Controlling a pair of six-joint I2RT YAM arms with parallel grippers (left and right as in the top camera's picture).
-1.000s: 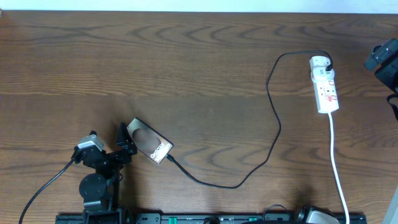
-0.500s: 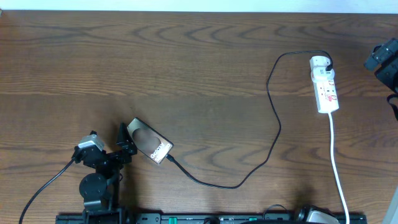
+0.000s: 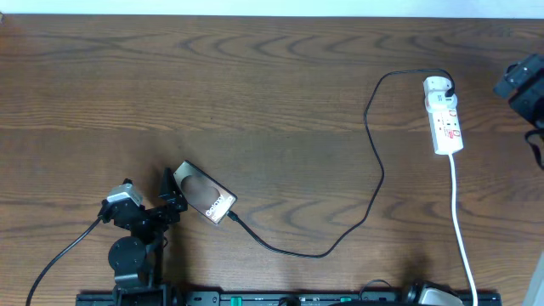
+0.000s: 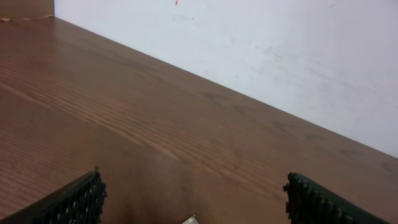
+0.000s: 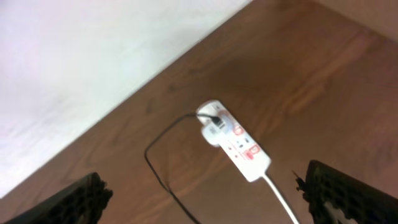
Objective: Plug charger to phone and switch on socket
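The phone (image 3: 206,196) lies at an angle at the front left of the table; only its pale corner (image 4: 189,219) shows in the left wrist view. The black charger cable (image 3: 374,195) runs from the white socket strip (image 3: 444,116) in a long loop, and its plug tip (image 3: 233,218) meets the phone's lower right end. My left gripper (image 3: 171,195) (image 4: 193,190) is open, just left of the phone, and holds nothing. My right gripper (image 5: 202,183) is open and empty, high above the socket strip (image 5: 235,142), which has red marks. My right arm (image 3: 520,78) is at the right edge.
The strip's white cord (image 3: 461,229) runs down to the front edge at the right. A pale wall (image 4: 261,43) rises beyond the far table edge. A black rail (image 3: 255,298) lies along the front edge. Bare wood lies between phone and strip.
My right arm has shifted slightly to the left at the table's right edge. The phone, cable, strip and left arm have not moved.
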